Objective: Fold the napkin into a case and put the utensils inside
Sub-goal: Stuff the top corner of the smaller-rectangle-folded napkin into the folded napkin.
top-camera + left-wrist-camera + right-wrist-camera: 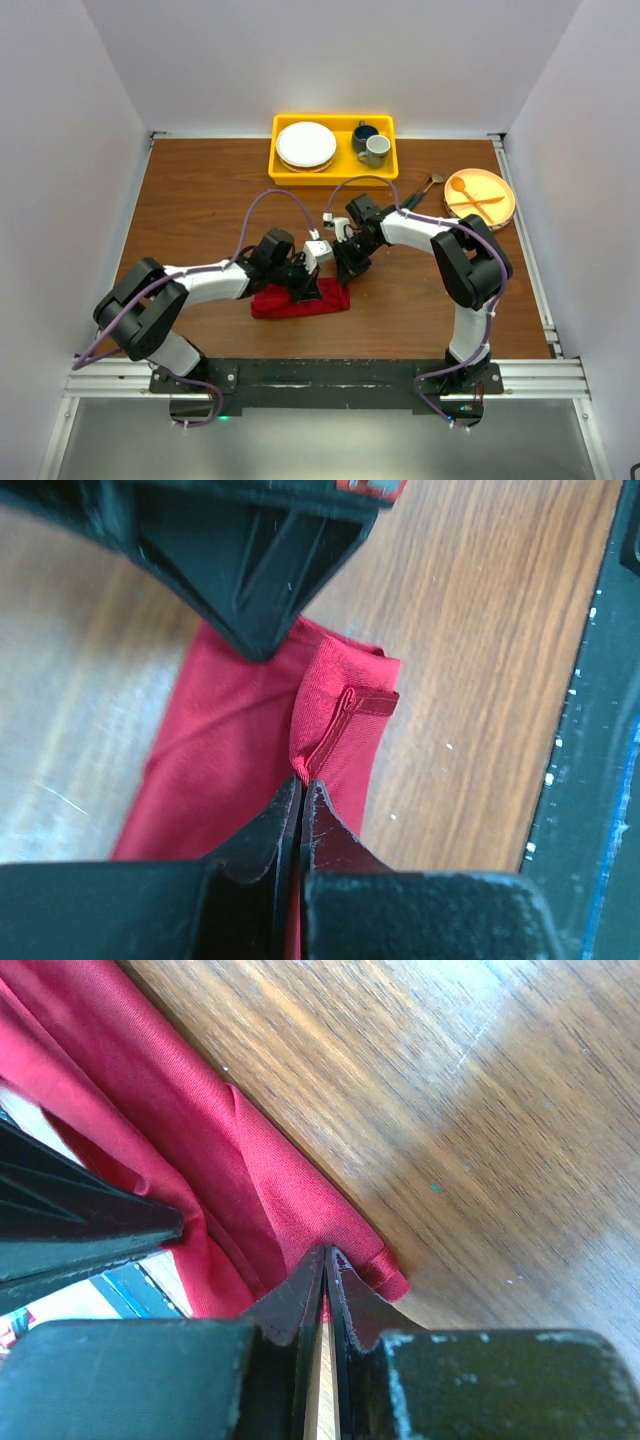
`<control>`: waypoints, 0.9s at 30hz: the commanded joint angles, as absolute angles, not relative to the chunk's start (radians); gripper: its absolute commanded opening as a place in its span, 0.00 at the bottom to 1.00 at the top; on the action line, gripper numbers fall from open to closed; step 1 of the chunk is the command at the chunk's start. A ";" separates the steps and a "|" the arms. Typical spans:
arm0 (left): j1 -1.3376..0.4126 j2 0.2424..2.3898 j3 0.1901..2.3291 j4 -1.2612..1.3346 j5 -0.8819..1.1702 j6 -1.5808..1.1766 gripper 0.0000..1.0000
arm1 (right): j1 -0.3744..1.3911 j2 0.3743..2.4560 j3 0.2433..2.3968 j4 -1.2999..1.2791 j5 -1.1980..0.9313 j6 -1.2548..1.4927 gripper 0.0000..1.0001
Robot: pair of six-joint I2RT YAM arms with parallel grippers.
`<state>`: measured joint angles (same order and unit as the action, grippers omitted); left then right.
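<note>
One napkin (pixel 298 303), folded into a narrow red strip, lies on the desk (pixel 200 210) near the front edge, between the two arms. Left jaws are closed on a raised fold of it, cloth sandwiched between the tips. Right jaws are down to a thin slit at an end corner of the strip. Looks like a sliver of cloth is pinched there, but the view is too tight to be sure. Two utensils, a spoon (pixel 460 186) and a second piece (pixel 488 203), sit on one round wooden plate (pixel 500 186) at the right, well apart from the napkin. One yellow tray (pixel 283 162) at the back holds one stack of white plates (pixel 306 144) and two cups, a dark one (pixel 363 133) and a pale one (pixel 377 151).
</note>
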<state>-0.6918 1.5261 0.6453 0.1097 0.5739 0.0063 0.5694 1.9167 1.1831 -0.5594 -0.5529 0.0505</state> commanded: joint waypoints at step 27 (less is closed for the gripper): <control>-0.586 1.689 0.678 0.040 0.673 -0.179 0.00 | 0.629 1.775 1.149 -0.448 -0.442 -0.041 0.13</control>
